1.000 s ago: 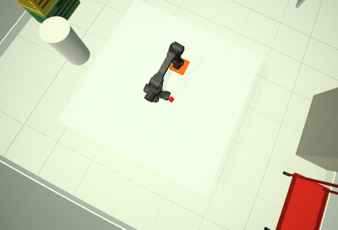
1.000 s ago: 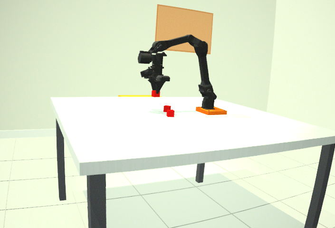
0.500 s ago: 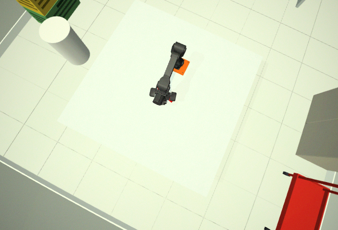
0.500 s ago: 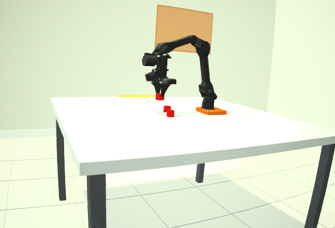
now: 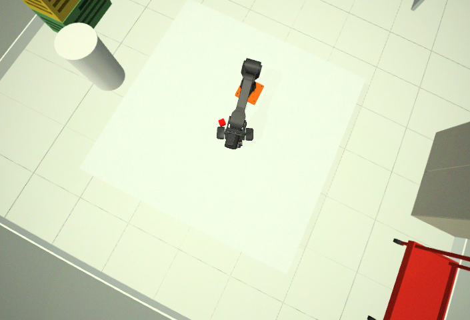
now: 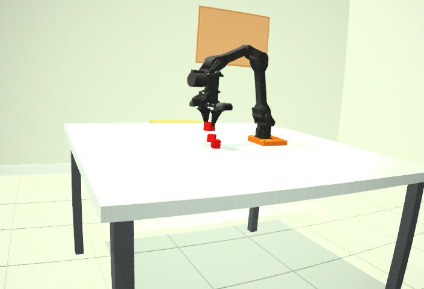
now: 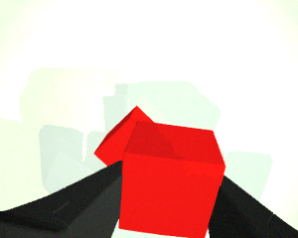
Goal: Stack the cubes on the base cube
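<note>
My gripper point(image 6: 209, 124) point(image 7: 169, 178) is shut on a red cube point(image 6: 207, 127) point(image 7: 166, 195), held in the air above the table. In the top view the arm hides the fingers and this cube. Two more red cubes sit on the table: a farther one point(image 6: 211, 138) and a nearer one point(image 6: 215, 144) in the exterior view. The top view shows only one table cube point(image 5: 221, 122), left of the gripper. The wrist view shows one table cube point(image 7: 116, 141) below the held cube, partly covered by it and turned relative to it. Which one is the base, I cannot tell.
The arm stands on an orange base plate point(image 5: 258, 90) point(image 6: 273, 141) on the white table point(image 5: 190, 189) point(image 6: 184, 177). A white column point(image 5: 99, 67), stacked crates point(image 5: 88, 19), a grey cabinet point(image 5: 458, 169) and a red cart point(image 5: 420, 287) show around the table in the top view.
</note>
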Tool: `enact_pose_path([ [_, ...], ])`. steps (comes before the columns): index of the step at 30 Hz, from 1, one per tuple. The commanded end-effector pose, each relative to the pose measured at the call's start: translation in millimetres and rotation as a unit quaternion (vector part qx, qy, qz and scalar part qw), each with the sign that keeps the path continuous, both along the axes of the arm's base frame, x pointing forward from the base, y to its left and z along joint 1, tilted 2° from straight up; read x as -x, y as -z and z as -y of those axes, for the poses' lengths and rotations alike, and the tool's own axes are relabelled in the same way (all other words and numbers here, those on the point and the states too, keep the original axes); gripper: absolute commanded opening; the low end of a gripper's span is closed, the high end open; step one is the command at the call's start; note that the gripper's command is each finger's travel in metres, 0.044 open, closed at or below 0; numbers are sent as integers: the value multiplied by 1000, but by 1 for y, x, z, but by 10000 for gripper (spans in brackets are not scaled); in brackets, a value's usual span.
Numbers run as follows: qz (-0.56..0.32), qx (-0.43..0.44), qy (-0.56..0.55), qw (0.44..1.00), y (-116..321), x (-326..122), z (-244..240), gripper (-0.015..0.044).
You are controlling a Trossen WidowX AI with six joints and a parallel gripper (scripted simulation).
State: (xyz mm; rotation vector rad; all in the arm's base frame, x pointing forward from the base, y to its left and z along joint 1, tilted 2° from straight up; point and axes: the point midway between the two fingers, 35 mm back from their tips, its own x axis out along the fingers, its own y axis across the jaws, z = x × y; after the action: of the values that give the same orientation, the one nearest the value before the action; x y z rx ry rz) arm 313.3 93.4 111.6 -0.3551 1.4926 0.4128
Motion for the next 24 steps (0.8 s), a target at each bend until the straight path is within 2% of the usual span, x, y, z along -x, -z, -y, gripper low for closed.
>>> enact_pose_path([
  [1, 0, 4, -26, 1000, 4, 7, -10, 105],
  [24, 1, 4, -51, 999, 17, 12, -23, 105],
])
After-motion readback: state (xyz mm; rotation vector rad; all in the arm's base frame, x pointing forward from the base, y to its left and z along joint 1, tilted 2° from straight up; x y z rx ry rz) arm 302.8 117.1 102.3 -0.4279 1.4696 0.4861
